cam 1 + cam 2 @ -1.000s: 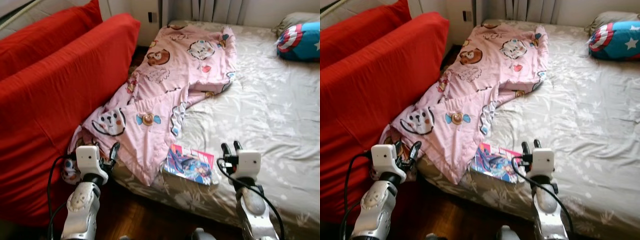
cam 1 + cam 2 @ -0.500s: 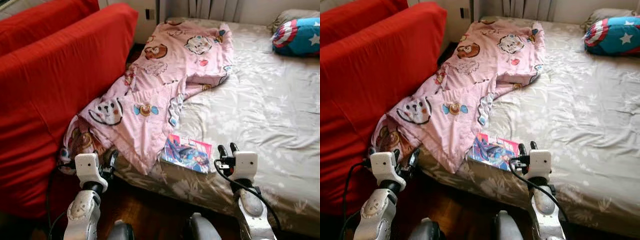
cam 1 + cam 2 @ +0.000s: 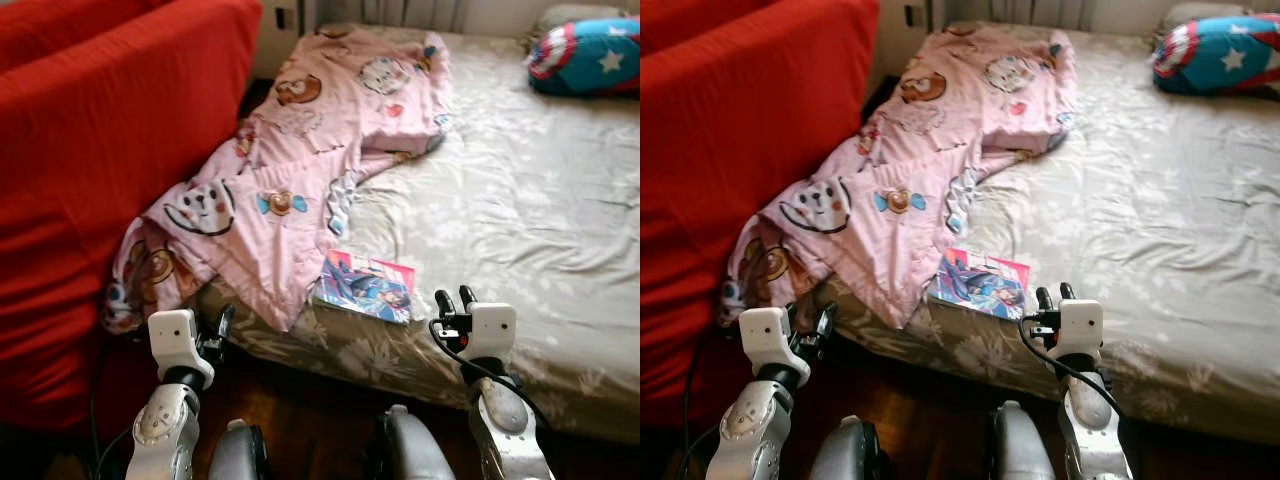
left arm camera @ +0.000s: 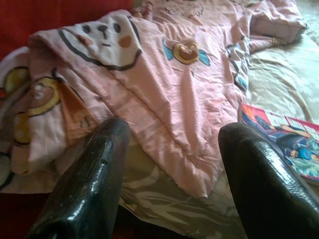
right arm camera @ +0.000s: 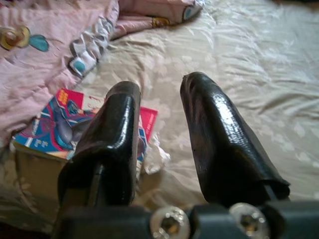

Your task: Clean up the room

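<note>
A: What lies before the robot?

B: A bed [image 3: 520, 200] with a grey flowered sheet, and a red sofa [image 3: 90, 150] on its left. A pink cartoon blanket [image 3: 300, 150] runs from the far left corner to the near edge and hangs over it. Just right of its near end lies a colourful book [image 3: 367, 286].

A: And the grippers?

B: Both hover at the near edge and hold nothing. The left gripper [image 4: 172, 169] has its fingers wide apart, facing the hanging blanket. The right gripper [image 5: 159, 134] is open by a narrower gap, near the book.

A: Which step is this?

B: I think the approach only; nothing is grasped yet. Next, probably, the right gripper must reach left to the book.
</note>
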Available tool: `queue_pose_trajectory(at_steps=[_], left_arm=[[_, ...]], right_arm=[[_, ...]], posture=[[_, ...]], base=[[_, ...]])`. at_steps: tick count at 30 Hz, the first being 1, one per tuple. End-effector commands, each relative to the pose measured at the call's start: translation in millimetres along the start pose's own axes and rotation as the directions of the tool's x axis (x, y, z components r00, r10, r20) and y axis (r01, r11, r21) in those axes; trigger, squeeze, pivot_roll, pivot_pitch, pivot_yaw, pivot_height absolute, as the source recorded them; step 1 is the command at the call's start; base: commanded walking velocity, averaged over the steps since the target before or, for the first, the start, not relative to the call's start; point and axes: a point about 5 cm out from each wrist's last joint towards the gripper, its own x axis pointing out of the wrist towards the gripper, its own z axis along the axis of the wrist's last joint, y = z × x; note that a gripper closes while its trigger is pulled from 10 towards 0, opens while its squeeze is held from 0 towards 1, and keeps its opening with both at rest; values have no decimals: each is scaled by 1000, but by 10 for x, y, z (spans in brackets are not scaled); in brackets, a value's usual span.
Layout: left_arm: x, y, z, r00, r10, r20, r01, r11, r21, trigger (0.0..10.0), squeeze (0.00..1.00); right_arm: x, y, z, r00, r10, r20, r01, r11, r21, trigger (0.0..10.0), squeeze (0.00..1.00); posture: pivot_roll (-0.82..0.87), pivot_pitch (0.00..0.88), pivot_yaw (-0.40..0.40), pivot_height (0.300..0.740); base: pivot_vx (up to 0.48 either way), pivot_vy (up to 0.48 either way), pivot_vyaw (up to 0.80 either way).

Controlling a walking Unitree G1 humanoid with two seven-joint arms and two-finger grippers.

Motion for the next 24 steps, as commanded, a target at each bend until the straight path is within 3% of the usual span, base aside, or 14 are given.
queue_pose_trajectory(at_steps=[1, 13, 24], left_arm=[[-36, -4, -36, 1000, -2, -22, 2, 1000, -4, 10000, 0], [-76, -39, -68, 999, -10, -37, 9, 1000, -17, 10000, 0], [-68, -75, -68, 999, -33, -41, 32, 999, -26, 10000, 0]], right_arm=[[2, 17, 1, 1000, 7, -5, -7, 1000, 5, 10000, 0], [16, 24, -44, 999, 29, -41, -30, 1000, -1, 10000, 0], [3, 28, -84, 997, 32, -63, -31, 999, 15, 10000, 0]], posture=[[-146, 204, 17, 636], [-147, 172, 21, 636], [-143, 182, 20, 636]], base=[[0, 0, 0], [0, 0, 0], [308, 0, 0]])
